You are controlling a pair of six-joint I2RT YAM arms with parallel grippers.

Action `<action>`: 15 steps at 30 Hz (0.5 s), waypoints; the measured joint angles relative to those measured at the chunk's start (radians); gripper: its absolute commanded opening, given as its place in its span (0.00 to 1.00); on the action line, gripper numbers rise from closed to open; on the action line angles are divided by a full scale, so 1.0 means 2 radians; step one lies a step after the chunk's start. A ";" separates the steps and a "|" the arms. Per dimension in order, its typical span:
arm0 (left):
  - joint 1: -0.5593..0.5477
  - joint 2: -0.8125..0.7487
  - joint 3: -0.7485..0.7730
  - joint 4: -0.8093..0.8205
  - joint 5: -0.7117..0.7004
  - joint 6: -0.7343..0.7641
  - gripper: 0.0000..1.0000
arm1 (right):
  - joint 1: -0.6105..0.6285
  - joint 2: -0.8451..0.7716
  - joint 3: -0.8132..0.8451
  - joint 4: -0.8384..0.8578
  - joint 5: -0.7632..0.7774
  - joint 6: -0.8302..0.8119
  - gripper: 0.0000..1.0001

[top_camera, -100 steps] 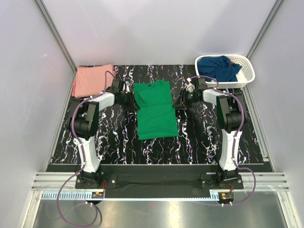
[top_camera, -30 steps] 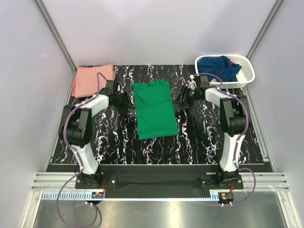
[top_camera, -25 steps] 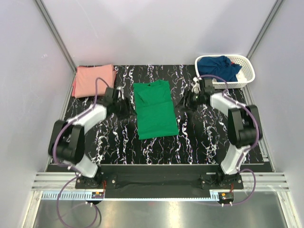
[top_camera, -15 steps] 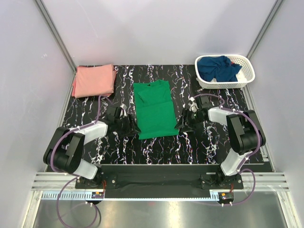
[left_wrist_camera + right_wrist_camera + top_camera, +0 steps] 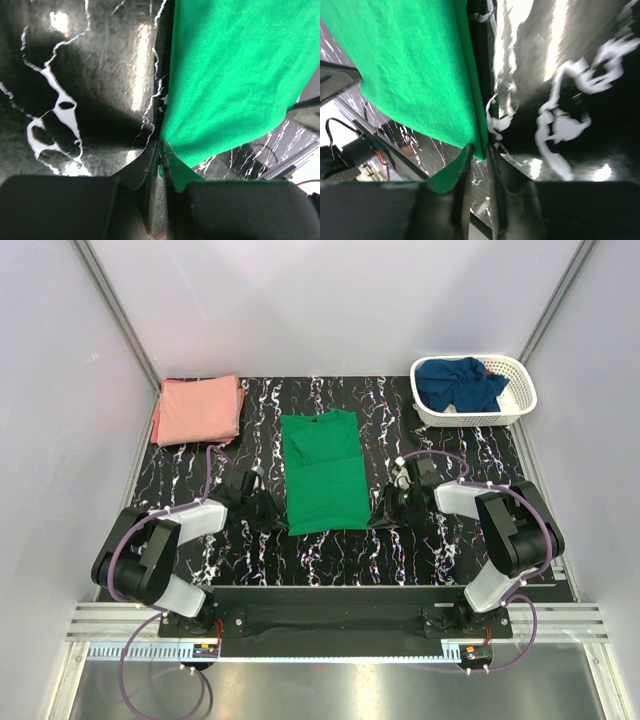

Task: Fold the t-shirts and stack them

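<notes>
The green t-shirt [image 5: 322, 472] lies flat on the black marbled mat as a long folded rectangle, collar toward the far side. My left gripper [image 5: 281, 517] is at its near left corner. In the left wrist view the jaws [image 5: 161, 151] are shut on the hem of the green t-shirt [image 5: 235, 75]. My right gripper [image 5: 381, 517] is at the near right corner. In the right wrist view its jaws [image 5: 481, 151] are shut on the edge of the green t-shirt [image 5: 415, 65]. The salmon pink t-shirt [image 5: 200, 408] lies folded at the far left. The navy t-shirt [image 5: 458, 382] is crumpled in the basket.
A white lattice basket [image 5: 522, 388] stands at the far right corner of the mat. The black marbled mat [image 5: 440, 570] ends at a metal rail along the near side. Grey walls close in on the left, right and far sides.
Both arms moved from beside the green shirt's upper half down toward me to its near corners, and both grippers now pinch those corners. The shirts have not moved, except that the green shirt's near right corner has shifted slightly inward.
</notes>
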 measured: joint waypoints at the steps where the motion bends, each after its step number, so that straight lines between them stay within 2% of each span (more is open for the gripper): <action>1: 0.000 -0.002 0.000 -0.004 -0.002 0.000 0.18 | 0.006 -0.002 -0.005 0.003 0.002 0.006 0.21; 2: 0.000 -0.006 0.000 -0.011 -0.006 0.001 0.37 | 0.013 -0.006 -0.010 0.007 0.005 0.012 0.20; 3: 0.000 -0.012 0.000 -0.018 -0.006 -0.001 0.45 | 0.019 -0.012 -0.017 0.013 0.009 0.018 0.21; 8: -0.002 -0.062 -0.005 -0.061 -0.022 0.006 0.57 | 0.037 -0.054 -0.052 0.016 0.029 0.042 0.36; 11: -0.002 -0.079 -0.007 -0.076 -0.021 0.008 0.60 | 0.038 -0.076 -0.064 0.014 0.041 0.051 0.45; 15: -0.004 -0.078 -0.009 -0.077 -0.020 0.011 0.59 | 0.038 -0.090 -0.068 0.012 0.050 0.058 0.47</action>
